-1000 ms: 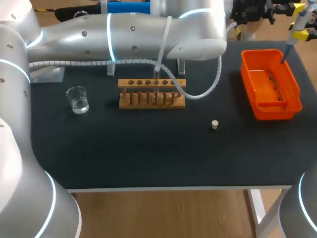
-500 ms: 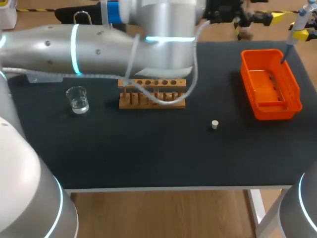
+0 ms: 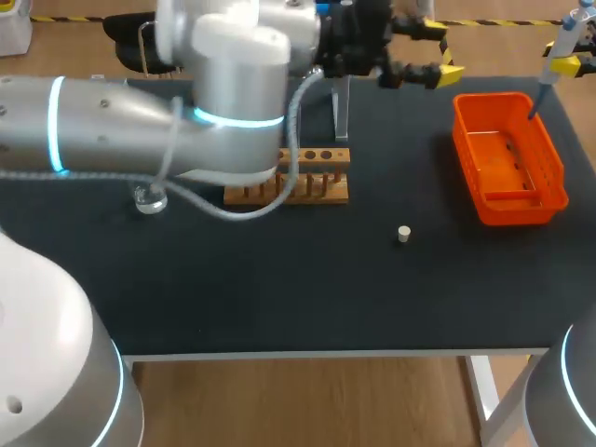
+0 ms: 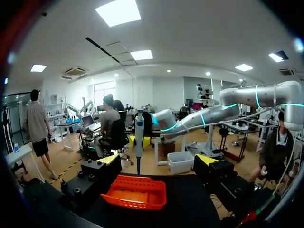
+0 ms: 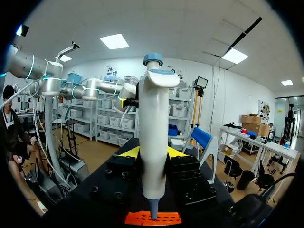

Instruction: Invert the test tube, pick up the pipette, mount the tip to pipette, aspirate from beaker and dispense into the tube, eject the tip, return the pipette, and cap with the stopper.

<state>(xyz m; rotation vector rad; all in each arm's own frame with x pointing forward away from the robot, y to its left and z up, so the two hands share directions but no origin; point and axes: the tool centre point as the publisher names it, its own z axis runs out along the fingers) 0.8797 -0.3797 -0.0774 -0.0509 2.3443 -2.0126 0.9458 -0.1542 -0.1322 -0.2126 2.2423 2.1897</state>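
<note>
My right gripper point(image 5: 153, 159) is shut on a white pipette point(image 5: 153, 137) with a blue top, held upright above the orange basket point(image 5: 153, 218). In the head view the pipette point(image 3: 562, 48) hangs at the far right corner, over the orange basket point(image 3: 549, 163). My left arm crosses the table from the left. Its left gripper point(image 3: 426, 58) stands open and empty behind the wooden rack point(image 3: 321, 177). Ahead of the left gripper point(image 4: 159, 164) sit the basket point(image 4: 135, 192) and the pipette point(image 4: 139, 142). The arm partly hides the beaker point(image 3: 149, 198). A small stopper point(image 3: 403, 234) lies mid-table. I cannot make out the test tube.
A grey-white stand point(image 3: 341, 107) rises just behind the rack. My left arm point(image 3: 140, 130) covers the rack's left half and the back left of the black table point(image 3: 279, 289).
My left arm has swung back over the rack, and its gripper has opened and drawn leftward from the far right. The right arm and the pipette have stayed still.
</note>
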